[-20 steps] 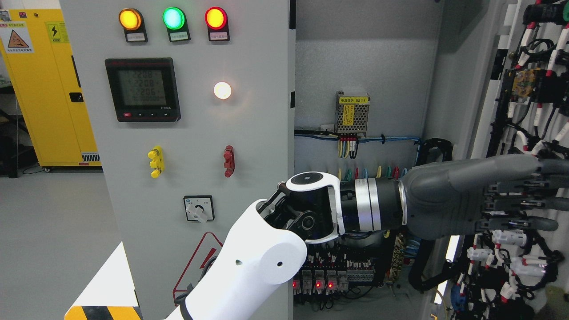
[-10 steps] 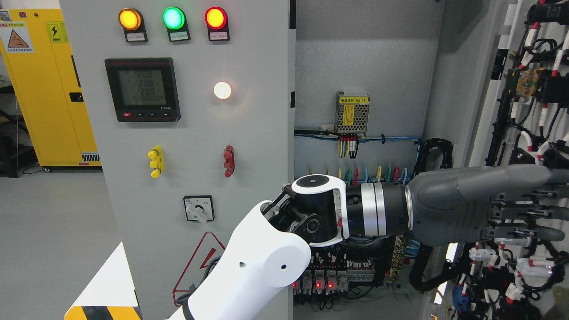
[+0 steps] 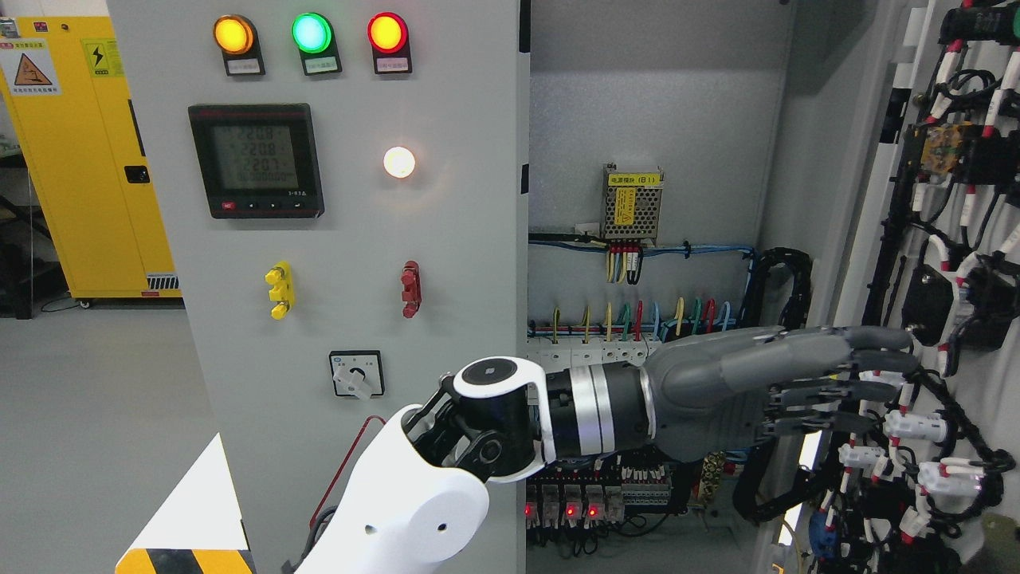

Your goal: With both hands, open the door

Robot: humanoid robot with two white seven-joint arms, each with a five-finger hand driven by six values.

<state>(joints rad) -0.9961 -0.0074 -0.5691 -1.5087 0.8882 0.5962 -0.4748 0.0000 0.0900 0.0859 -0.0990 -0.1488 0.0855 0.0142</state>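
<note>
So my left hand [image 3: 785,383] has pulled back and dropped a bit compared to a second ago. Fingers stretched out flat, holding nothing, no longer pushing on the wired cabinet door [image 3: 940,319]. That door's swung wide open at the far right, breakers [image 3: 574,498] exposed. I'd say it's basically done. Right hand isn't showing.
</note>
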